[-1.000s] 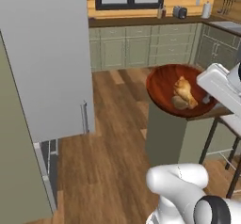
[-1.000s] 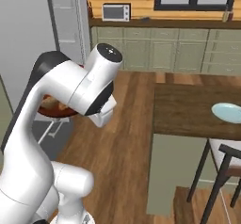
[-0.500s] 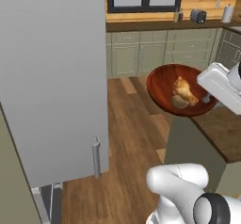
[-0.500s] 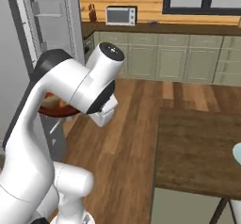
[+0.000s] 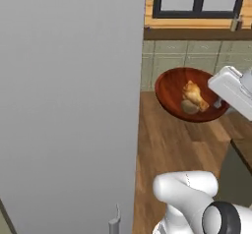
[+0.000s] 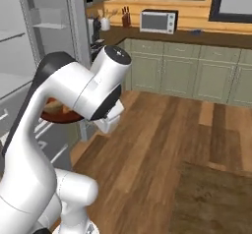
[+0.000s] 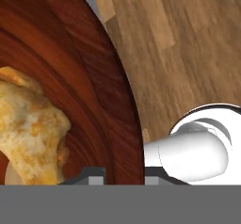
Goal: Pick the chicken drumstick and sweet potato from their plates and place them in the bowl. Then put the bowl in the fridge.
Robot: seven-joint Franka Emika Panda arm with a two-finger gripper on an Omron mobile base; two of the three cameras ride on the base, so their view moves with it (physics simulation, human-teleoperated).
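The white arm rises from the base, bends at a dark elbow and reaches forward at about chest height, carrying the bowl (image 5: 189, 94) clear of the wooden floor (image 5: 170, 147). In the left base view the hand's white housing meets the bowl's right rim, and the bowl tilts its open side toward the camera. Inside it lie the chicken drumstick (image 5: 194, 95), golden-brown, and just below it a duller rounded lump, probably the sweet potato (image 5: 189, 107), touching the drumstick.

The hand view looks along the gripper (image 7: 123, 173): its two small dark fingers (image 7: 96, 174) stand on either side of the bowl's rim, pinching the wall between them, one inside the bowl and one outside. The drumstick lies close on the inner side, and floorboards show past the rim.

The left base view has the grey fridge door (image 5: 69, 105) filling its left half, edge-on toward the bowl. The right base view adds what that door hides: the fridge (image 6: 44, 56) standing open at left, with white interior, shelves and pale drawers. There the arm's bulk covers most of the bowl, leaving a red-brown sliver near the fridge opening. Beyond, a microwave (image 6: 158, 21) sits on the far counter (image 6: 187, 36).
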